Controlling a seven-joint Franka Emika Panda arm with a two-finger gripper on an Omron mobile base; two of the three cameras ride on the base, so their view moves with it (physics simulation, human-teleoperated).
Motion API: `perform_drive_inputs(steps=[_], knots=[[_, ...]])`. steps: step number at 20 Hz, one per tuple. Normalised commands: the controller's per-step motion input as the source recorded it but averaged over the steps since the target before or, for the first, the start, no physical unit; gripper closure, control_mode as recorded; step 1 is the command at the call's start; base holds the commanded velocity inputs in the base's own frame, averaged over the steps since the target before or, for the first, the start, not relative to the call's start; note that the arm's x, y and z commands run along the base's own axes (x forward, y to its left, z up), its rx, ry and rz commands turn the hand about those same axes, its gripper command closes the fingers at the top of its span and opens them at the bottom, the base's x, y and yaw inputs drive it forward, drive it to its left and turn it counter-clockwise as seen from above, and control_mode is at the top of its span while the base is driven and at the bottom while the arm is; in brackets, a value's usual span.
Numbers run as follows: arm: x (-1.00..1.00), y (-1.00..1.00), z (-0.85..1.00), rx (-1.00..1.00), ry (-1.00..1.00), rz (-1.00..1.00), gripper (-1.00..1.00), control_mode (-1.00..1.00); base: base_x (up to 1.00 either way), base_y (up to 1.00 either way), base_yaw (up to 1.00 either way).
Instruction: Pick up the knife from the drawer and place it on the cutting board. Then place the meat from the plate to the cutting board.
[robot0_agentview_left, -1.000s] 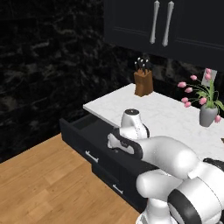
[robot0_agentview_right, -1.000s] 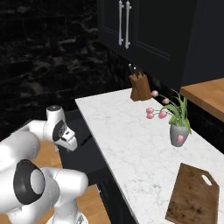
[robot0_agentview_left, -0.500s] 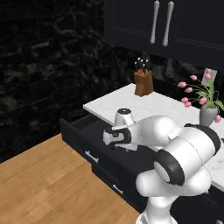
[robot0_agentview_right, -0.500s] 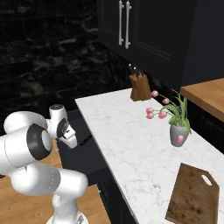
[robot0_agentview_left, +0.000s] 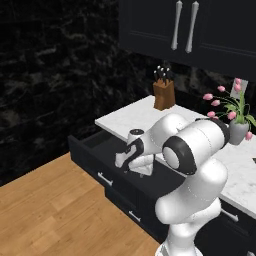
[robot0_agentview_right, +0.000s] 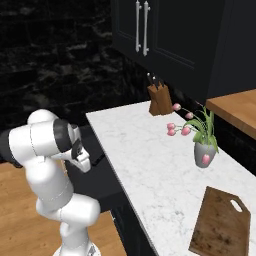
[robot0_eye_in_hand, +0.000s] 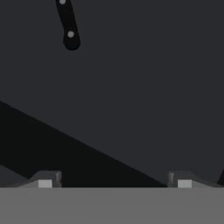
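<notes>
The black drawer (robot0_agentview_left: 88, 161) stands pulled out under the white counter, and my gripper (robot0_agentview_left: 125, 164) reaches down into it. The hand view looks at the dark drawer floor (robot0_eye_in_hand: 144, 87). The knife (robot0_eye_in_hand: 68, 27) shows there as a black handle with two silver rivets at the upper left, its blade cut off by the frame's top edge. My gripper (robot0_eye_in_hand: 113, 181) is open, its fingertips (robot0_eye_in_hand: 46, 179) wide apart with nothing between them, a good way from the handle. The brown cutting board (robot0_agentview_right: 217, 225) lies at the counter's near right end. The meat and the plate are out of view.
A brown knife block (robot0_agentview_left: 163, 92) stands at the back of the marble counter (robot0_agentview_right: 145, 150). A grey vase of pink tulips (robot0_agentview_right: 204, 152) sits mid-counter. Black upper cabinets (robot0_agentview_left: 200, 30) hang above. A second drawer front (robot0_agentview_left: 131, 214) sits below the open one. Wooden floor (robot0_agentview_left: 40, 210) lies to the left.
The hand has gone down and to the left into the open drawer, and the elbow has swung forward over it. The jaws stay wide.
</notes>
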Motion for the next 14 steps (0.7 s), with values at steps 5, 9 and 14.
perform_drive_inputs(steps=[5, 9, 14], knots=[[-0.33, 0.59, -0.23, 0.05, 0.07, -0.02, -1.00, -1.00, 0.00, 0.00, 0.00], [-0.80, 0.81, -0.12, 0.07, 0.04, 0.00, -1.00, -1.00, 0.00, 0.00, 0.00], [-1.00, 0.84, -0.05, 0.09, 0.00, 0.00, -1.00, -1.00, 0.00, 0.00, 0.00]])
